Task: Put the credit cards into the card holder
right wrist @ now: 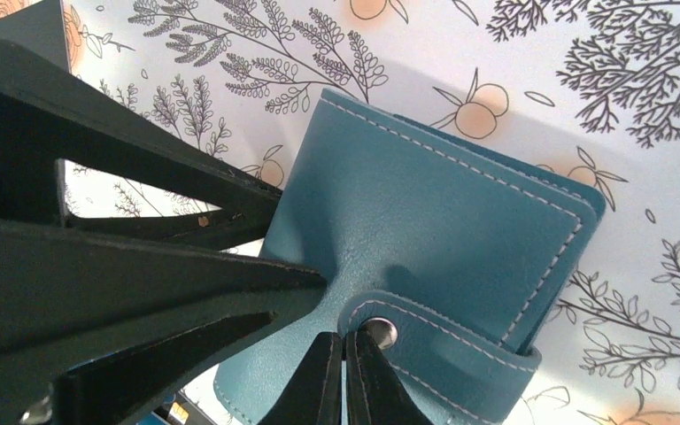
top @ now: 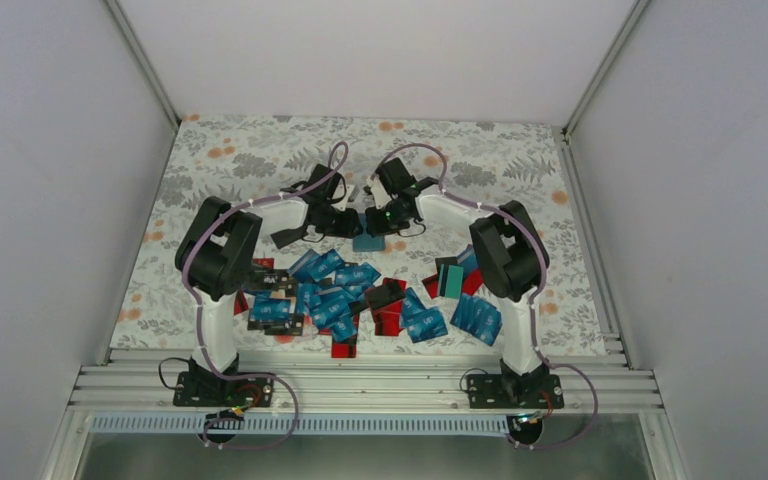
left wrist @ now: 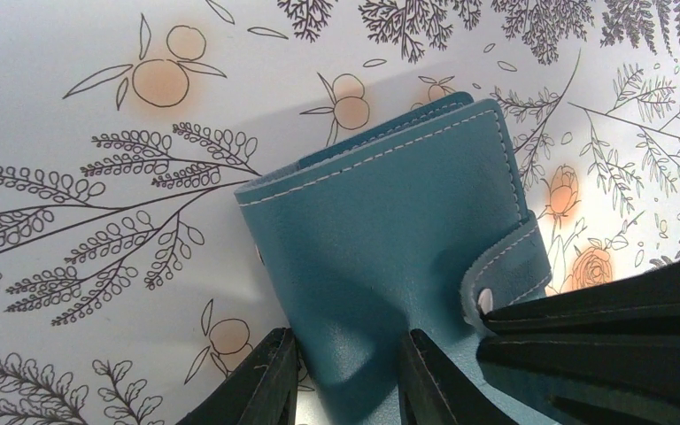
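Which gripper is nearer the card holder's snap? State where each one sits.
Right. The right gripper, shut, is right at the snap on the strap. The left gripper, open, sits over the card holder's cover edge, off to the snap's side.

Matt stitched leather-like card holder (left wrist: 390,230)

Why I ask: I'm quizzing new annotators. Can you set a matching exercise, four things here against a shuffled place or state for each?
Things
1. left gripper
2. right gripper
3. card holder
4. credit cards

Places or states
A. scattered in a heap, apart from the holder
B. folded shut on the floral cloth
C. fingers apart over the holder's cover
D. fingertips pinched together at the snap strap

Pairs: 1-C, 2-D, 3-B, 4-A
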You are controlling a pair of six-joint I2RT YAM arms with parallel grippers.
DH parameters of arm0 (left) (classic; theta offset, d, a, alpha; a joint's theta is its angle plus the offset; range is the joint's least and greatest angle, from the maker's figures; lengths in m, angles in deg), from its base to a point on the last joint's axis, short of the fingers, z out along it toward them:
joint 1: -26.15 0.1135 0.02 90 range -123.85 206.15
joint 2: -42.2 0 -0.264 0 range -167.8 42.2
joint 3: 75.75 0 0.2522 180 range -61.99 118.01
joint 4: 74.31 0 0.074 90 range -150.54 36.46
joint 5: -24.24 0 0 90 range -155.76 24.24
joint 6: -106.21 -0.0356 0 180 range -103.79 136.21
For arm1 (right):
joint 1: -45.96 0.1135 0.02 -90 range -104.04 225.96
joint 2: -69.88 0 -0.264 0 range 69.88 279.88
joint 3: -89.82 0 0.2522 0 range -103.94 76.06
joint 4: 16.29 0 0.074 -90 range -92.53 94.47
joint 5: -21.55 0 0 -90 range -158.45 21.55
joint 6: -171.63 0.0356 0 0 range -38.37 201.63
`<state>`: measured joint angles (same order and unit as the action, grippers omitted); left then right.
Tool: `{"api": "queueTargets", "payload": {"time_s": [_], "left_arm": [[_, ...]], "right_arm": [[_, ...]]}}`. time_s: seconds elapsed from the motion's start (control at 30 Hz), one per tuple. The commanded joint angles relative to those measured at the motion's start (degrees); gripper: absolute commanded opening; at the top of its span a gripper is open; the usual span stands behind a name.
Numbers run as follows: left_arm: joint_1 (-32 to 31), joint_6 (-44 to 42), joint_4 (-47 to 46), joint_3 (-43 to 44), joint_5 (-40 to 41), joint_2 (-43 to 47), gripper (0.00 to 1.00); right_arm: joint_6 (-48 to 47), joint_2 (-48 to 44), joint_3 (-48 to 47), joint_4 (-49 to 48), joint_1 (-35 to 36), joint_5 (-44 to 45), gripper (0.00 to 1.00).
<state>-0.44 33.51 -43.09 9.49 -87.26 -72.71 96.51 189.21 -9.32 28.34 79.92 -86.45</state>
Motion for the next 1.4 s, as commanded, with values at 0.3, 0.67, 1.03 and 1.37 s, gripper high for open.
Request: {"api": "queueTargets", "payload": {"time_s": [0.3,0.67,1.03,1.37], "left_arm": [[-0.8,-1.1,2.1,0.1,0.3,-2.4,0.29],[-0.8,-1.5,2.2,-0.4,0.2,-1.9,0.28],[-0.8,-1.9,2.6,-0.5,0.0,-1.8,0.28],[-1.1,-1.9,1.9,-1.6,-1.0,-1.1,0.28]], "right_arm": [[-0.5,4.6,-2.8,2.1,1.0,1.3,0.04],[-0.8,7.1,-2.9,3.0,-1.4,-4.6,0.04],[-1.5,12.5,2.2,-1.3,-7.3,-25.0,0.04],[1.9,17.8,2.5,1.8,-9.2,-20.8,0.04]]}}
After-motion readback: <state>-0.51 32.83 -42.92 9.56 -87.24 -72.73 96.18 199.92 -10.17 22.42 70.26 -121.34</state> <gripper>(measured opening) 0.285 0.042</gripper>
